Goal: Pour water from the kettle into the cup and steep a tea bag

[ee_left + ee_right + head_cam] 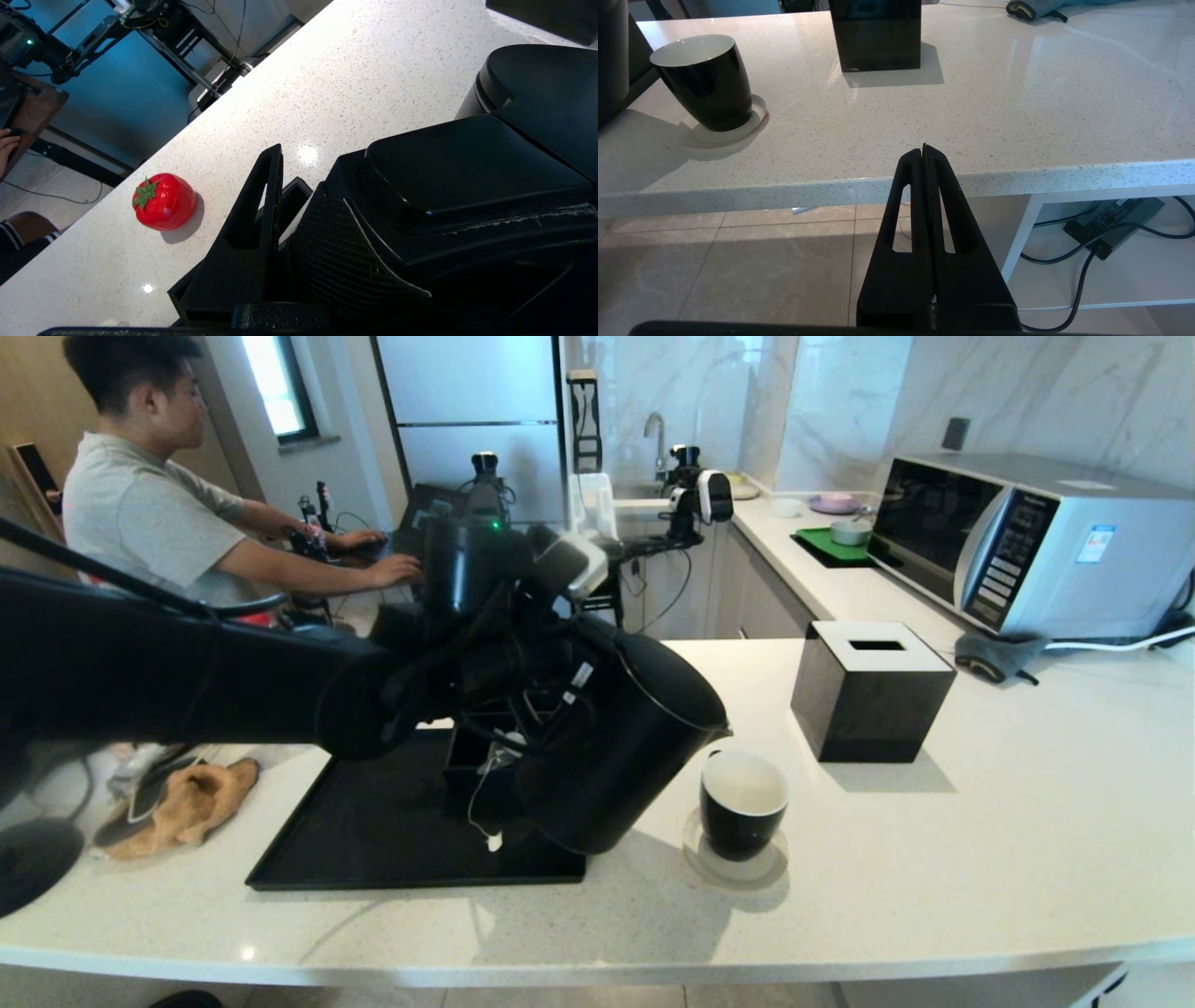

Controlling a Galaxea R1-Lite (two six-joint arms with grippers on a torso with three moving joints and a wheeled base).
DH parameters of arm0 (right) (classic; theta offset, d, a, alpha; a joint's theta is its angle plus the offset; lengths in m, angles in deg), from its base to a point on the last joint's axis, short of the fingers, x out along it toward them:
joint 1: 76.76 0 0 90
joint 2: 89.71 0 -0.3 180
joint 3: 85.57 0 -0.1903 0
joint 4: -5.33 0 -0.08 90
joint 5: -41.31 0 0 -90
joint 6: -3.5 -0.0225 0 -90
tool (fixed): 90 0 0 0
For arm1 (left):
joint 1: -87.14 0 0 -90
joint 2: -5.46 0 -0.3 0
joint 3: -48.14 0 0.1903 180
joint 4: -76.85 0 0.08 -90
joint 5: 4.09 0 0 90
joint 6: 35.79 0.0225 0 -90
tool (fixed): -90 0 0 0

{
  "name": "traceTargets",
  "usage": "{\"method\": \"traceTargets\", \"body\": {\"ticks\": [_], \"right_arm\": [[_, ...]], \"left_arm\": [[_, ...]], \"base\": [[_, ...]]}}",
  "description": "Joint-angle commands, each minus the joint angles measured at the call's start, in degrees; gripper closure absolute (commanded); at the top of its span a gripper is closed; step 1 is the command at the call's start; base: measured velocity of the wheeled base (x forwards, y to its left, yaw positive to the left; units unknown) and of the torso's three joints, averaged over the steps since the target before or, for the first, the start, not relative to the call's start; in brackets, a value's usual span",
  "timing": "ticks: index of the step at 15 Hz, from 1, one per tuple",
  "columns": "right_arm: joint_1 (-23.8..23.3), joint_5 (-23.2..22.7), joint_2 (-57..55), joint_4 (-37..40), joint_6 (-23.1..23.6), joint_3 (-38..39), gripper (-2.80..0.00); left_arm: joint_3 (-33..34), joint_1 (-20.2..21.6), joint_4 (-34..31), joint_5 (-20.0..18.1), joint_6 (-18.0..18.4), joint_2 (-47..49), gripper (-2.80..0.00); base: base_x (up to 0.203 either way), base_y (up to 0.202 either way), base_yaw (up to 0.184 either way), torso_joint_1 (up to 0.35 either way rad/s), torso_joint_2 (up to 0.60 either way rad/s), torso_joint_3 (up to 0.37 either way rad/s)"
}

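One kettle and one cup near the counter's front edge. The left gripper clamps the kettle's handle, tilting it cupward; the right gripper is held closed and nearly level at that edge

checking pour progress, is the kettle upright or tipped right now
Tipped. The kettle leans with its spout over the cup, held off the counter by the left gripper.

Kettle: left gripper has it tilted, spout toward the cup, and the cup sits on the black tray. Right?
Not quite. The cup sits on a round coaster on the counter, beside the black tray, as the head view shows. The left gripper does hold the kettle tilted toward it.
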Motion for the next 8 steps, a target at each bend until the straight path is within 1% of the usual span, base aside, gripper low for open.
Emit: {"method": "traceTargets", "body": {"ticks": [1, 4, 7, 8], "right_arm": [[0.01, -0.02, 0.0, -0.01, -0.05, 0.0, 0.0], [0.01, -0.02, 0.0, -0.01, -0.05, 0.0, 0.0], [0.01, -0.01, 0.0, -0.01, -0.05, 0.0, 0.0], [0.01, 0.04, 0.0, -0.01, -0.05, 0.0, 0.0]], "left_arm": [[-0.3, 0.03, 0.06, 0.07, 0.25, 0.11, 0.0], [-0.3, 0.12, 0.06, 0.12, 2.06, 0.11, 0.0], [-0.3, 0.03, -0.03, 1.89, 2.54, 0.11, 0.0], [-0.3, 0.03, -0.03, 1.91, 3.72, 0.03, 0.0]], "base": [[0.0, 0.0, 0.0, 0.0, 0.0, 0.0], [0.0, 0.0, 0.0, 0.0, 0.0, 0.0], [0.0, 0.0, 0.0, 0.0, 0.0, 0.0], [0.0, 0.0, 0.0, 0.0, 0.0, 0.0]]}}
